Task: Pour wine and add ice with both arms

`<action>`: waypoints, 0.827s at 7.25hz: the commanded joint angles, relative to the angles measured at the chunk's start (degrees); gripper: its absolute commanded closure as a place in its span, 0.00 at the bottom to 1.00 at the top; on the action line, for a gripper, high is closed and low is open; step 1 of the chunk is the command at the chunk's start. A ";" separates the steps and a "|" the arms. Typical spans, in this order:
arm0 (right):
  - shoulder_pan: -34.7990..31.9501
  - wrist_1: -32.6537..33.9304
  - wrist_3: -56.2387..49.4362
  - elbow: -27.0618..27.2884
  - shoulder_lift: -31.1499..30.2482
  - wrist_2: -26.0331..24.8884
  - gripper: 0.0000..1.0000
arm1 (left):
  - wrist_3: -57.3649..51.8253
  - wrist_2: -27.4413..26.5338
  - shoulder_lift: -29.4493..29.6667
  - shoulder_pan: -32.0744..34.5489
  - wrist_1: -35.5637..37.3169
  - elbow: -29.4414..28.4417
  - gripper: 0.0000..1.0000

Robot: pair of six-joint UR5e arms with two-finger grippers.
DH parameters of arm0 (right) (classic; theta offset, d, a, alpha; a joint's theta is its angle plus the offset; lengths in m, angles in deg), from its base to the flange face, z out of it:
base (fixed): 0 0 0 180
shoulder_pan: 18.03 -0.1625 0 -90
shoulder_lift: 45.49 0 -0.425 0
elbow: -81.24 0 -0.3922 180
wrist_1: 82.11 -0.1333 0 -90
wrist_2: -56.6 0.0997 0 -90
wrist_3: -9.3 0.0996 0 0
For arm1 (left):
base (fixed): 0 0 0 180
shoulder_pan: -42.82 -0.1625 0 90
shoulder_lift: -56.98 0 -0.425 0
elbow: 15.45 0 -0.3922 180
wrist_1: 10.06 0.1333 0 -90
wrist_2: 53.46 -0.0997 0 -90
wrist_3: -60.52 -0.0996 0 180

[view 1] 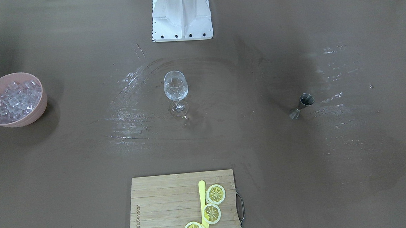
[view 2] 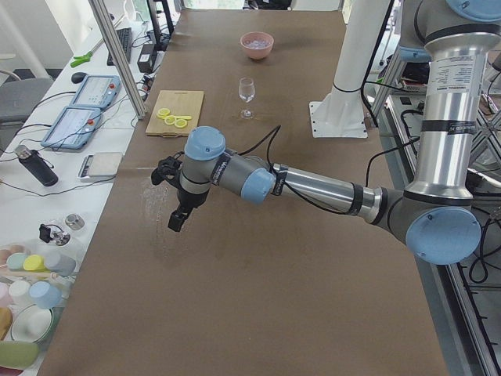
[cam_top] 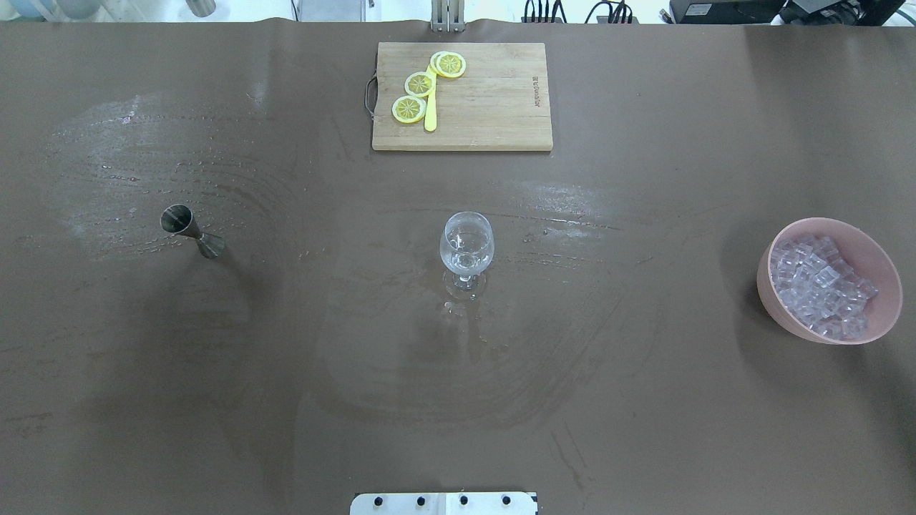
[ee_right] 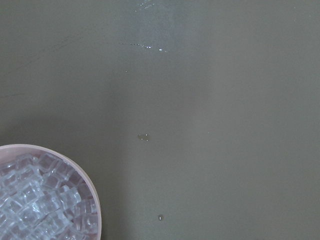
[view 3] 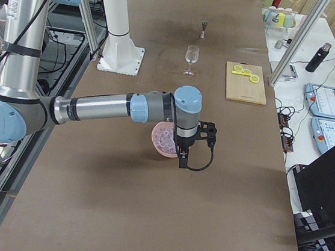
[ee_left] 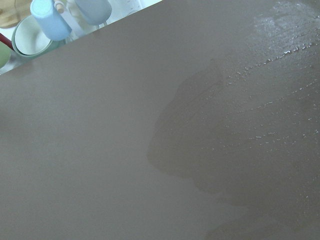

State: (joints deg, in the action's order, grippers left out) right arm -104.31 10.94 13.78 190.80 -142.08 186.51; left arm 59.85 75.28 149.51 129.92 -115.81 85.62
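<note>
A wide brown table (cam_top: 644,429), streaked with wet smears, was laid out beneath the two arms. The ice (cam_top: 823,286) was heaped in a pink bowl (cam_top: 767,290) at the robot's right end, well apart from the wine glass (cam_top: 466,247) standing upright at the middle. A small metal measuring cup (cam_top: 192,230) was set upright toward the left end. The right gripper (view 3: 182,161) was hung above the table just beside the bowl, and the left gripper (view 2: 177,219) was held over bare table toward the left end. Whether the fingers of either were spread or closed could not be told, as only side views showed them. The cubes were judged light, hard and slick, likely to squirt out of a pinch and to shift in the pile. One lying loose on top would best be taken squarely across two flat faces. The glass was judged fragile and top-heavy, best spared any knock at the rim
</note>
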 commanded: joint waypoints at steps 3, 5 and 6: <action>-0.03 0.02 0.00 0.04 -0.09 0.00 0.00 | 8.03 0.28 -0.24 -4.64 -17.37 0.88 0.02; 0.06 -0.06 0.00 -0.04 -0.18 -0.18 0.00 | 25.87 1.69 -2.16 -9.45 -27.60 4.03 0.02; -0.03 0.02 0.00 -0.04 -0.26 -0.09 0.00 | 32.07 0.56 -3.74 -12.70 -34.02 4.48 0.02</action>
State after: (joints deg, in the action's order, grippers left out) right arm -104.28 10.91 13.76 190.77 -142.26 186.39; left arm 82.97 76.41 147.52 120.87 -142.26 89.08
